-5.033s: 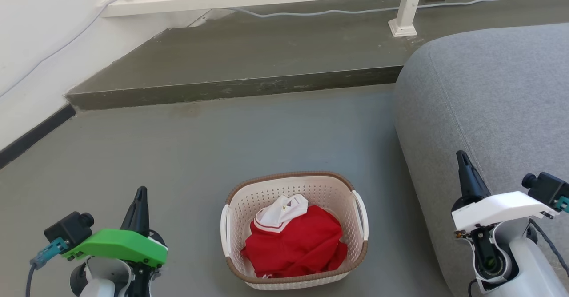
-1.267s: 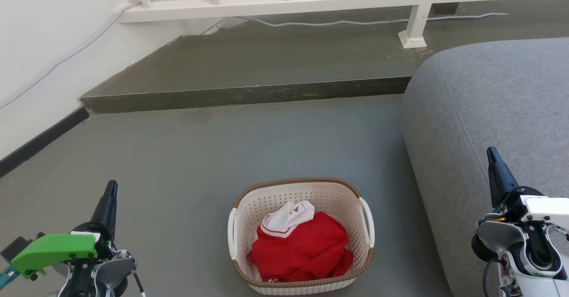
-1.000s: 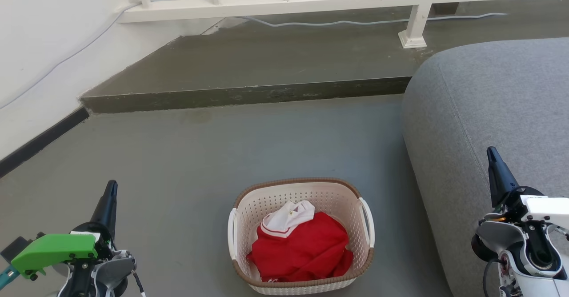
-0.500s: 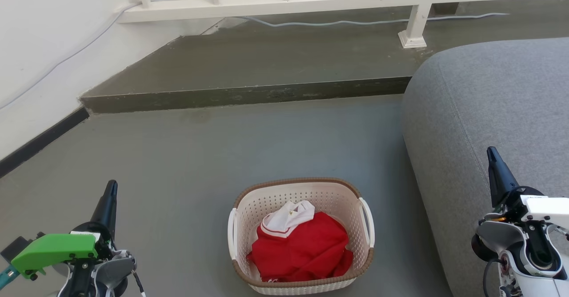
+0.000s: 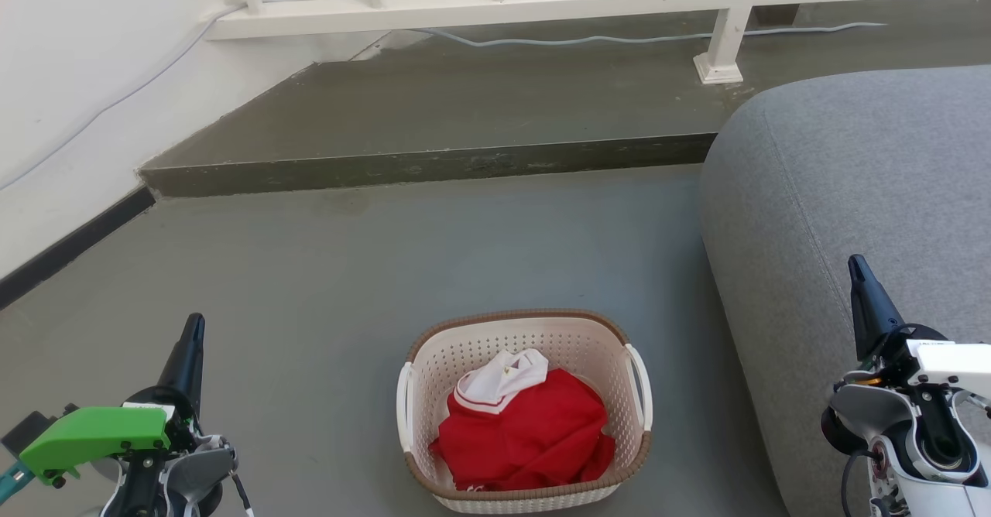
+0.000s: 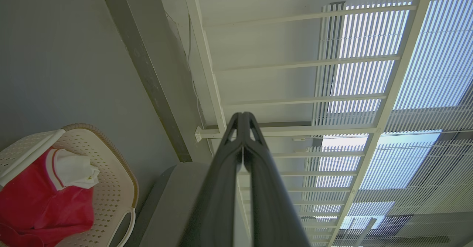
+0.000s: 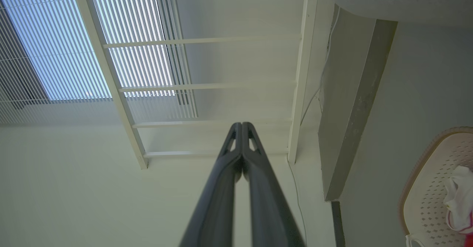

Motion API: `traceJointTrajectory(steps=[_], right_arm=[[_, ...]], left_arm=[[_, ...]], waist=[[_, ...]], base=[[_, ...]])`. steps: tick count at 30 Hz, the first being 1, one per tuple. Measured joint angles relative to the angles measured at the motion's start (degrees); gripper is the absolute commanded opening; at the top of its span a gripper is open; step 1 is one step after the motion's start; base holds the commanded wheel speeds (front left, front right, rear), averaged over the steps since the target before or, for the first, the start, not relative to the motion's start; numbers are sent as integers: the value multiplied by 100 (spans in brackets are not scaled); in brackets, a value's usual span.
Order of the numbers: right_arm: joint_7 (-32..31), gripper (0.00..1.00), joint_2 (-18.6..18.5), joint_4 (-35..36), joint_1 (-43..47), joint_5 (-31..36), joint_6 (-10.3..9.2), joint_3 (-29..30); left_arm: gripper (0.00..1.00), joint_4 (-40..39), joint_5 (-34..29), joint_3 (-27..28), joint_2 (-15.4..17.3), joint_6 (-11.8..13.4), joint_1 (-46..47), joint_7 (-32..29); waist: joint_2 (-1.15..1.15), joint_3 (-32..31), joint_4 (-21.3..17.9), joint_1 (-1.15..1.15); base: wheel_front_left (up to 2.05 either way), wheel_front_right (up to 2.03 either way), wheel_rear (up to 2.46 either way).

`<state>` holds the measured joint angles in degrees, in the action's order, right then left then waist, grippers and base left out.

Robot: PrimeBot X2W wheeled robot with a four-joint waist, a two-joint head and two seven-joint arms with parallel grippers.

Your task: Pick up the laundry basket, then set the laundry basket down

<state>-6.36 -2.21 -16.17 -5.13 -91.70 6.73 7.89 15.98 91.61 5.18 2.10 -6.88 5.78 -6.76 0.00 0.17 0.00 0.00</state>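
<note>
On the gray floor (image 5: pixel 372 269), at about 6 o'clock in the head view, the laundry basket (image 5: pixel 480 350) stands upright, with neither gripper touching it. A crumpled red shirt (image 5: pixel 534 436) lies inside it, its white collar (image 5: pixel 499 374) toward the basket's 12 o'clock wall. The white handles (image 5: pixel 644 397) sit on the basket's 3 and 9 o'clock sides. The left gripper (image 5: pixel 193 323) hangs at 8 o'clock, well apart from the basket, pointing toward 12. In the left wrist view its two dark fingers are pressed together along their length and grip nothing. The right gripper (image 5: pixel 856 265) is at 4 o'clock, over the edge of a gray sofa (image 5: pixel 852 161) that fills the 3 o'clock side near the basket. The right wrist view shows its fingers likewise closed tight and empty. Toward 12 o'clock a raised concrete step (image 5: pixel 426 165) crosses the floor. Beyond it stands a white railing (image 5: pixel 495 2), with a pale cable (image 5: pixel 619 38) lying along its foot.
</note>
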Motion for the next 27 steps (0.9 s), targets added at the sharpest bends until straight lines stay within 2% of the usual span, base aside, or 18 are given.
traceJointTrajectory(steps=[27], right_arm=[[0, 0, 0, 3, 0, -5, 8, -1]], left_arm=[[0, -4, 1, -2, 0, 0, -1, 0]], waist=[[0, 0, 0, 0]], base=[[0, 0, 0]])
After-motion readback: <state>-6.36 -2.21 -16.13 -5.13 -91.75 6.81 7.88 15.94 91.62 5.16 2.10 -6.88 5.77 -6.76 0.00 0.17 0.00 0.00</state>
